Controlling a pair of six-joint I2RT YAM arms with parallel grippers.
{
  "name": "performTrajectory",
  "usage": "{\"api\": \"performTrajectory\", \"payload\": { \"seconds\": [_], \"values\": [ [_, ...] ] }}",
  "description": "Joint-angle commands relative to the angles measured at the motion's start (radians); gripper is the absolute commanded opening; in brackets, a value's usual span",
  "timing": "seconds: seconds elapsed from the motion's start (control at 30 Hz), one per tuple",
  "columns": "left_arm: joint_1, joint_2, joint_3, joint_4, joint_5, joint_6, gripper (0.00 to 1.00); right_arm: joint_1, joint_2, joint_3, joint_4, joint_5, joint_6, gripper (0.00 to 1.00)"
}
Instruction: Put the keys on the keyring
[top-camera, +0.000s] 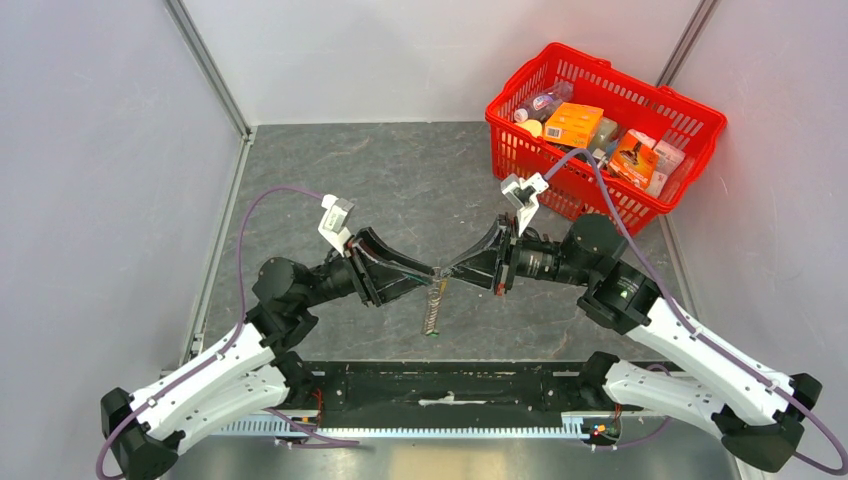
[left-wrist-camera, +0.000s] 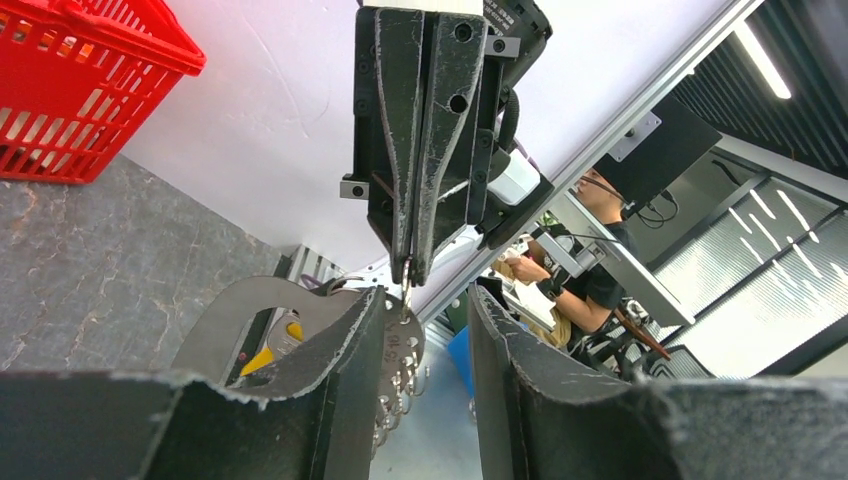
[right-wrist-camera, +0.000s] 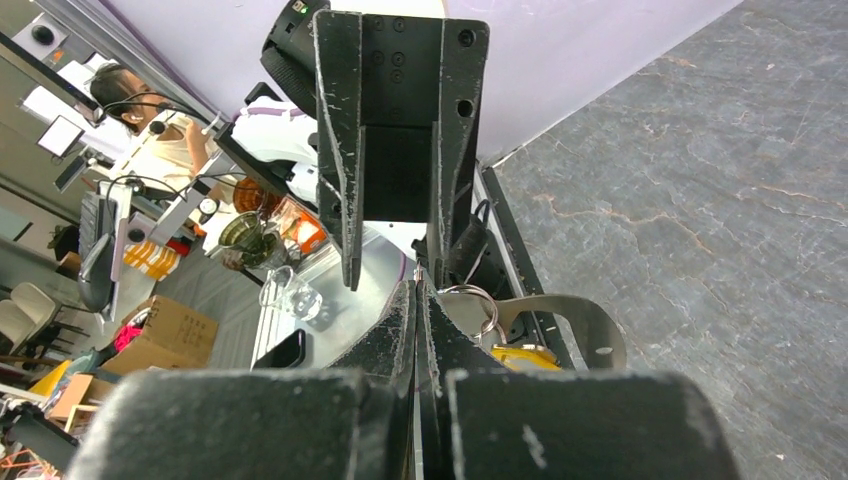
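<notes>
Right gripper (top-camera: 449, 270): jaws pressed together, pinching the top of the keyring (top-camera: 433, 306) above mid-table. Left gripper (top-camera: 426, 276): jaws apart, tip to tip with the right, straddling the hanging metal, clamping nothing. Keyring dangling straight down below both tips. Flat silver stamped piece (left-wrist-camera: 397, 355) hanging between the left fingers (left-wrist-camera: 300, 400); key or tag, cannot tell. Small ring (right-wrist-camera: 472, 298) just beside the right fingertips, grey strap loop (right-wrist-camera: 588, 322) and yellow tag (right-wrist-camera: 520, 356) behind. Red basket (top-camera: 640, 205) far right on the grey table (top-camera: 400, 170), well apart.
</notes>
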Motion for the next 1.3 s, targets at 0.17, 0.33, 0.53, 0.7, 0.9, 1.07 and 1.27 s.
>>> {"api": "performTrajectory", "payload": {
  "seconds": [0.17,0.33,0.53,0.7,0.9,1.07,1.27],
  "values": [
    [-0.001,-0.004,0.026,0.057,0.005,-0.037,0.39,0.018,-0.013,0.003,0.073,0.033,-0.025,0.0],
    [-0.001,0.0,0.025,0.067,0.013,-0.043,0.37,0.022,-0.011,0.001,0.086,0.043,-0.025,0.0],
    [-0.001,0.004,0.024,0.082,0.02,-0.05,0.31,0.025,-0.004,-0.003,0.118,0.048,-0.013,0.0],
    [-0.001,0.002,0.027,0.084,0.021,-0.051,0.27,0.029,-0.002,0.003,0.119,0.045,-0.014,0.0],
    [-0.001,0.009,0.031,0.088,0.022,-0.054,0.25,0.037,0.002,0.002,0.124,0.042,-0.013,0.0],
    [-0.001,0.011,0.028,0.09,0.018,-0.055,0.05,0.042,-0.001,0.003,0.125,0.045,-0.02,0.0],
    [-0.001,0.012,0.019,0.117,0.024,-0.065,0.02,0.046,-0.014,-0.008,0.13,0.051,-0.023,0.0]
  ]
}}
